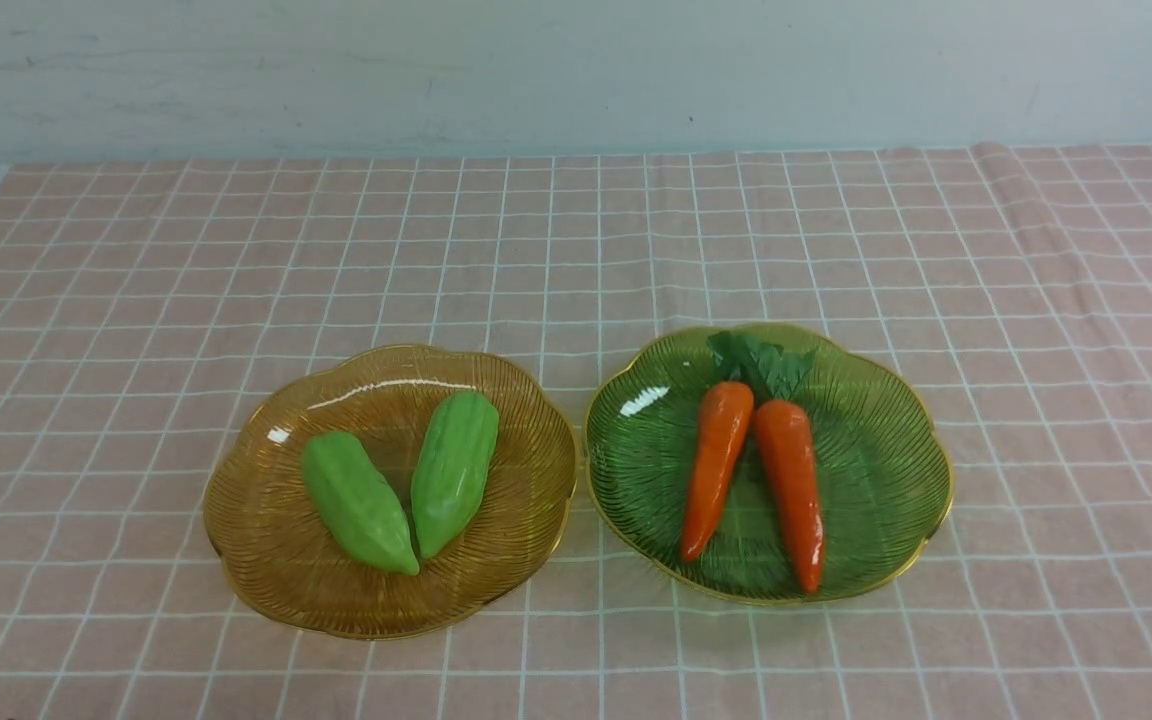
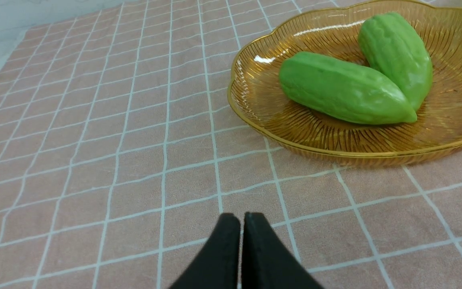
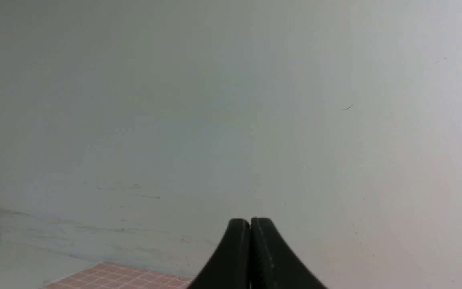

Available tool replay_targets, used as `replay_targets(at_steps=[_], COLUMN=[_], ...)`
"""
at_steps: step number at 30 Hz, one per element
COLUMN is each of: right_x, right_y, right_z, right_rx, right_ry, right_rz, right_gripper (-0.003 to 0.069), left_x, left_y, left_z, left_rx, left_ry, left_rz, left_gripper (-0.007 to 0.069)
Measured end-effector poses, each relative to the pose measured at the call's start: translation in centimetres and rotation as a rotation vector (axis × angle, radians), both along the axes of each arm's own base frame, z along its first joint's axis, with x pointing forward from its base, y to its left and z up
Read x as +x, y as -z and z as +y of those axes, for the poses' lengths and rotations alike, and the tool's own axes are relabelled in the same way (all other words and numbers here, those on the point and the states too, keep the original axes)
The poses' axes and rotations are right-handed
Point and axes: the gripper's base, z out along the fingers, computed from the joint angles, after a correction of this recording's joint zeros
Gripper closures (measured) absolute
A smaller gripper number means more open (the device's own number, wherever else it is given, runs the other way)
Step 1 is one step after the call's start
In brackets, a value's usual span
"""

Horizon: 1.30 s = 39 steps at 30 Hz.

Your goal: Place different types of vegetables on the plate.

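While both gourds (image 1: 401,490) share the amber plate (image 1: 266,540), the left gripper (image 2: 242,218) and right gripper (image 3: 250,222) are closed (empty).

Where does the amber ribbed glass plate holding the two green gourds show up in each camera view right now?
Front view: the amber ribbed glass plate sits left of centre, beside the green ribbed glass plate.
Left wrist view: the amber plate fills the upper right of the picture.
Right wrist view: not in it; only wall and a corner of cloth.
Shared landmark: the two light green ridged gourds touching at their tips.
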Motion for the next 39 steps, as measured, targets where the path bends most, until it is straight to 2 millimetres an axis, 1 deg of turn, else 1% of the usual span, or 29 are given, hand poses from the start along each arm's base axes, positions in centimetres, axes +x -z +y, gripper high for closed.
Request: replay_targets(at_steps=[2,5,8,9,13,15,17,39], right_x=[0.7,1.5,2.4,2.5,3.2,3.2,3.2,3.2], right_y=[1.6,3.6,6.6,7.2,11.4,12.3,12.7,12.7], right_z=[-0.1,-0.2,-0.5,-0.6,-1.0,-1.0,-1.1,-1.1], right_rx=[-0.024,-0.040,-0.054,-0.055,-0.065,-0.068,-0.077,-0.083], right_ry=[0.099,0.197,0.279,0.292,0.364,0.375,0.380,0.382], right_rz=[0.067,0.143,0.246,0.265,0.402,0.438,0.466,0.467], right_gripper=[0.0674,0.0674,0.0674,0.0674,0.0674,0.0674,0.0674,0.0674], left_x=[0.0,0.0,0.0,0.0,0.0,0.0,0.0,0.0], left_y=[0.0,0.0,0.0,0.0,0.0,0.0,0.0,0.0], left_z=[0.0,0.0,0.0,0.0,0.0,0.0,0.0,0.0], left_rx=[0.000,0.000,0.000,0.000,0.000,0.000,0.000,0.000], left_ry=[0.000,0.000,0.000,0.000,0.000,0.000,0.000,0.000], left_rz=[0.000,0.000,0.000,0.000,0.000,0.001,0.001,0.001], left_gripper=[0.0628,0.0628,0.0628,0.0628,0.0628,0.0628,0.0628,0.0628])
